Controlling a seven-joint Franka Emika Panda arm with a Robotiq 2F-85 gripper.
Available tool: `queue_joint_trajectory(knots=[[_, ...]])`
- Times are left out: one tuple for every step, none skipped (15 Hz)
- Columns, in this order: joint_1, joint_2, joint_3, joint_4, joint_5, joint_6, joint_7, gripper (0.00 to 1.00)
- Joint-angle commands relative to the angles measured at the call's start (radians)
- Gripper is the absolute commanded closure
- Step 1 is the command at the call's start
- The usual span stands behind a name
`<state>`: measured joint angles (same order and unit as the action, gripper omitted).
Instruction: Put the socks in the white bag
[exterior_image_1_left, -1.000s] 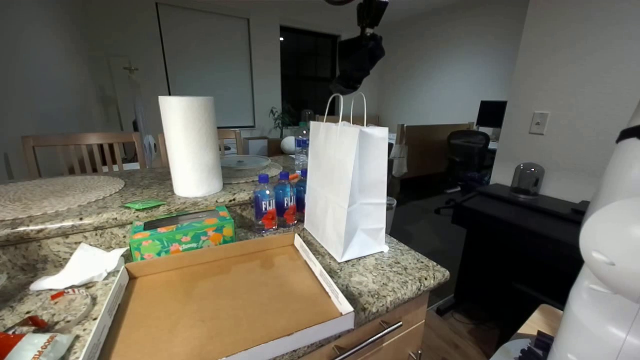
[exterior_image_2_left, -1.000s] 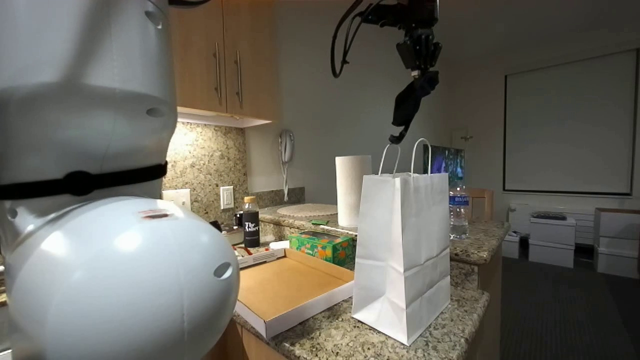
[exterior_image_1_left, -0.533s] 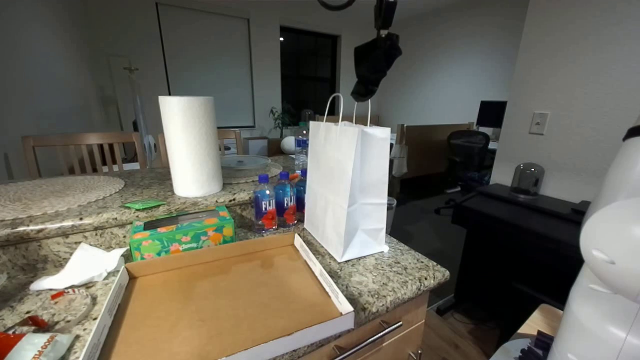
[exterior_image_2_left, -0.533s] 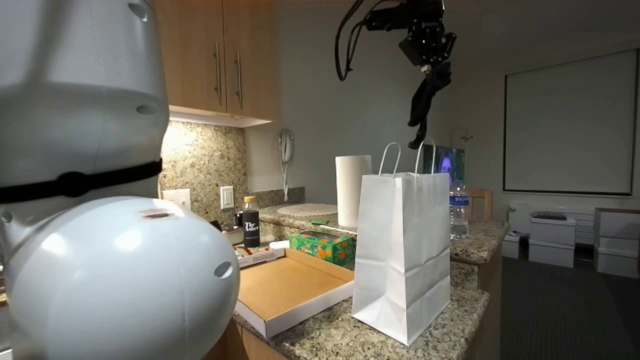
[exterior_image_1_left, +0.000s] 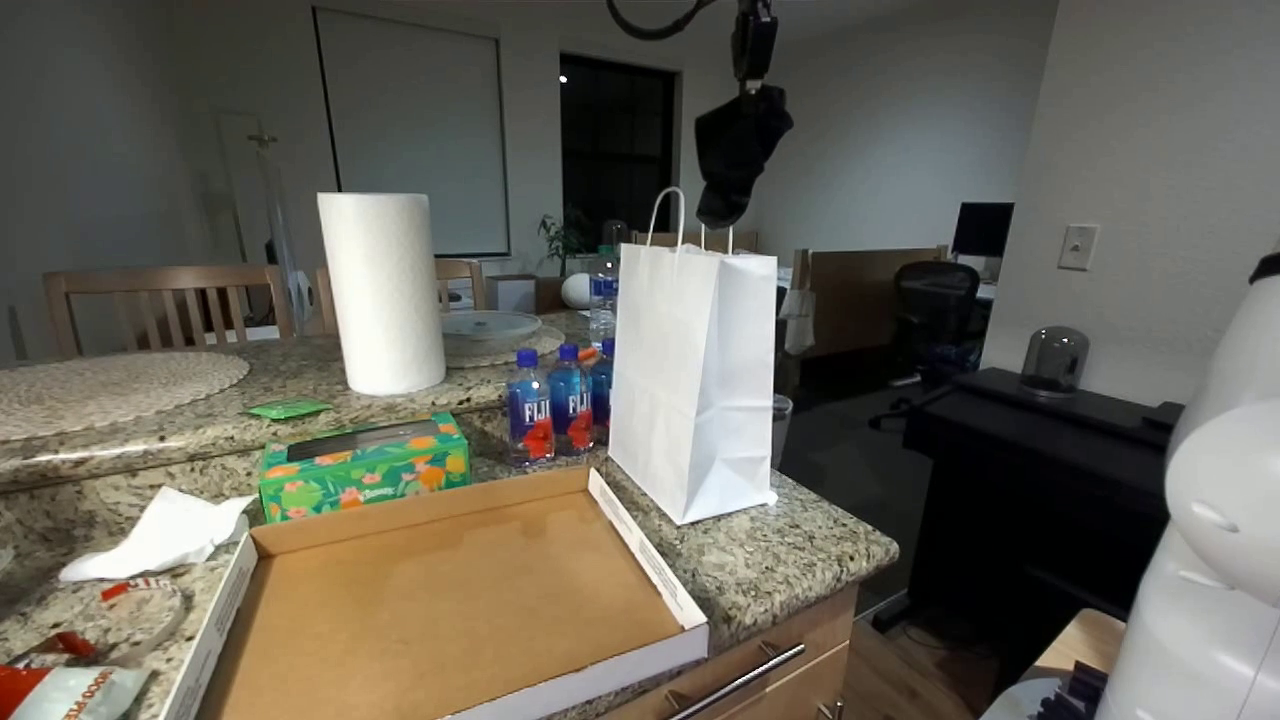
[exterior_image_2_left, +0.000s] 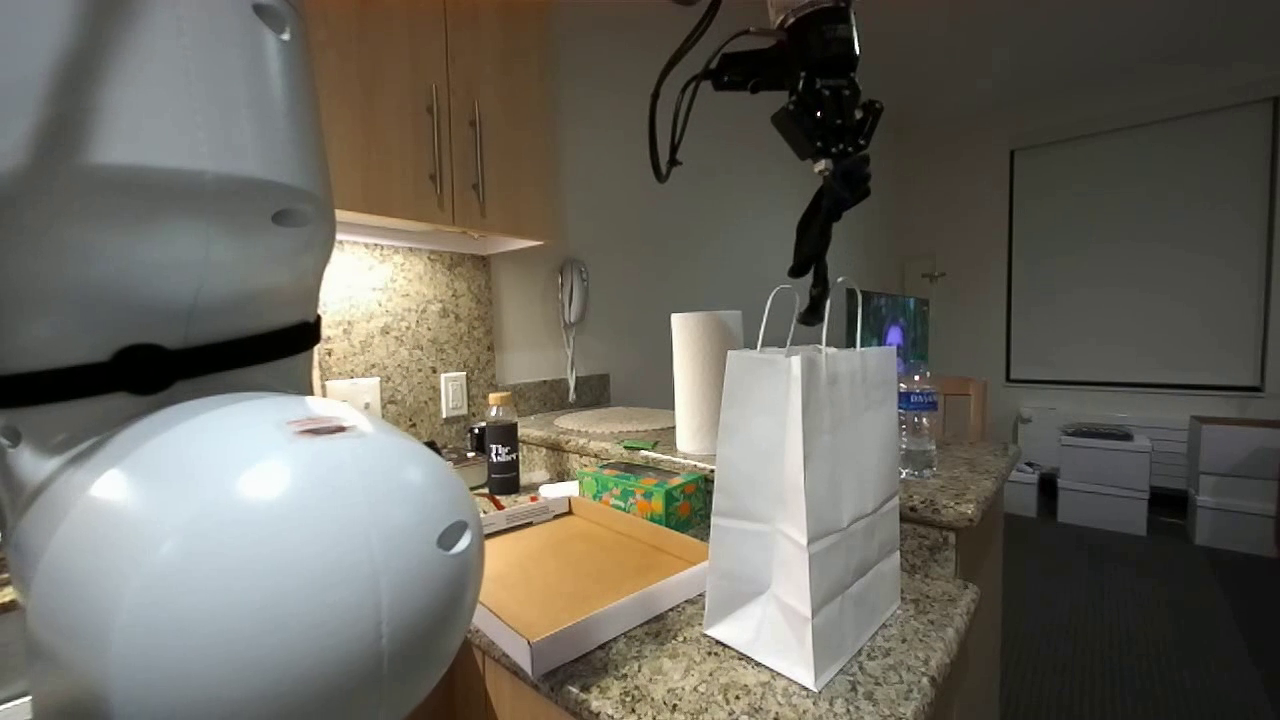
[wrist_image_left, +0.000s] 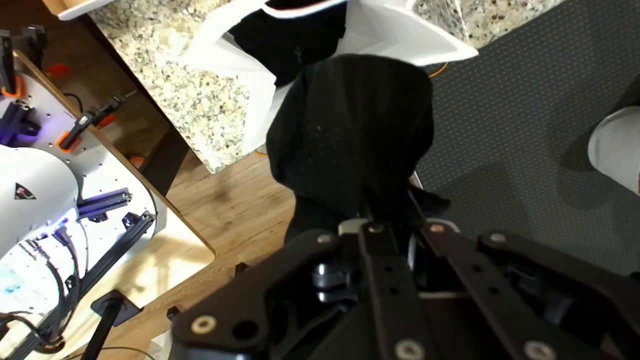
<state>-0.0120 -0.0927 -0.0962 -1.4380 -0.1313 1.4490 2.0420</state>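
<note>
A black sock (exterior_image_1_left: 742, 150) hangs from my gripper (wrist_image_left: 392, 222), which is shut on its top end. The sock also shows in an exterior view (exterior_image_2_left: 820, 225) and large in the wrist view (wrist_image_left: 350, 130). The white paper bag (exterior_image_1_left: 665, 370) stands upright on the counter corner, also seen in an exterior view (exterior_image_2_left: 800, 500). The sock's lower end hangs between the bag's handles, a little above the rim. In the wrist view the bag's opening (wrist_image_left: 385, 40) is partly covered by the sock, and black cloth-like material (wrist_image_left: 290, 45) shows inside it.
A shallow cardboard tray (exterior_image_1_left: 450, 600) lies beside the bag. Water bottles (exterior_image_1_left: 570, 400), a green tissue box (exterior_image_1_left: 370, 470) and a paper towel roll (exterior_image_1_left: 385, 290) stand behind it. The counter edge (exterior_image_1_left: 860, 550) is close to the bag.
The gripper and sock have shifted sideways, then back a little, and come down, so the sock's lower end is now at handle height. The bag has stayed in place.
</note>
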Motion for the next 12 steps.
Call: queue_joint_trajectory(knots=[[0.007, 0.004, 0.062, -0.006, -0.005, 0.0, 0.002, 0.92], [0.011, 0.014, 0.078, 0.002, -0.009, -0.007, 0.002, 0.92], [0.011, 0.021, 0.088, 0.002, -0.002, -0.01, -0.003, 0.92], [0.011, 0.029, 0.095, 0.001, 0.002, -0.014, -0.002, 0.92], [0.009, 0.035, 0.096, -0.006, 0.011, -0.015, -0.002, 0.92], [0.005, 0.036, 0.092, -0.018, 0.026, -0.014, -0.002, 0.92], [0.001, 0.038, 0.088, -0.03, 0.033, -0.013, -0.001, 0.92], [-0.007, 0.037, 0.079, -0.044, 0.041, -0.015, 0.006, 0.92], [-0.015, 0.033, 0.068, -0.064, 0.058, -0.007, 0.003, 0.92], [-0.027, 0.022, 0.052, -0.088, 0.083, 0.0, 0.003, 0.92], [-0.039, 0.009, 0.038, -0.109, 0.109, 0.007, 0.005, 0.92], [-0.051, -0.003, 0.024, -0.127, 0.129, 0.014, 0.008, 0.92]])
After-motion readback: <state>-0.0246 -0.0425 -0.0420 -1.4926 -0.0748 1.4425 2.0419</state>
